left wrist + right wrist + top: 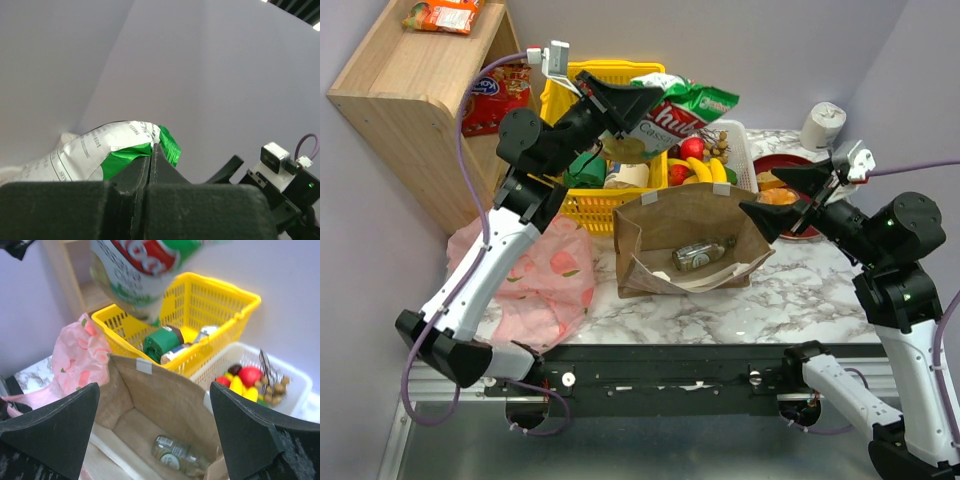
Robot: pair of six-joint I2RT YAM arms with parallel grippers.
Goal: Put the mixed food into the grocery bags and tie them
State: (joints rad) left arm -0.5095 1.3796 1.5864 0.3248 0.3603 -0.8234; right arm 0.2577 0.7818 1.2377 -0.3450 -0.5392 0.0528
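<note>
Crisp packet pinched in left jaws, hanging over the basket

Left gripper (645, 100) is raised above the yellow basket (556, 100), its jaws pressed together on the green crisp packet (678, 110). In the left wrist view the two fingers (135, 172) meet with a fold of the packet's (125, 150) green edge caught at their tips. The rest of the packet spreads beyond the tips, to the left in that view. From above, the packet hangs off the tip of the gripper, over the far right corner of the basket and clear of the table. It is behind the brown paper bag (685, 225), not above its mouth.

Right gripper (757, 190) hovers just to the right of the paper bag with its jaws spread wide and nothing between them. Its wrist camera looks between the fingers (55, 425) into the bag's (160, 400) open mouth, where a small glass bottle (175, 452) lies on the bottom. The packet (135, 265) shows at the top of that view, above the basket (225, 295).

The pink plastic bag (545, 270) lies crumpled on the marble table (800, 300), to the left of the paper bag and close to it. Bananas (705, 168) sit in a white basket (745, 150) behind the paper bag. Some orange food (778, 196) rests on a red plate (790, 162), partly hidden by the right gripper.
</note>
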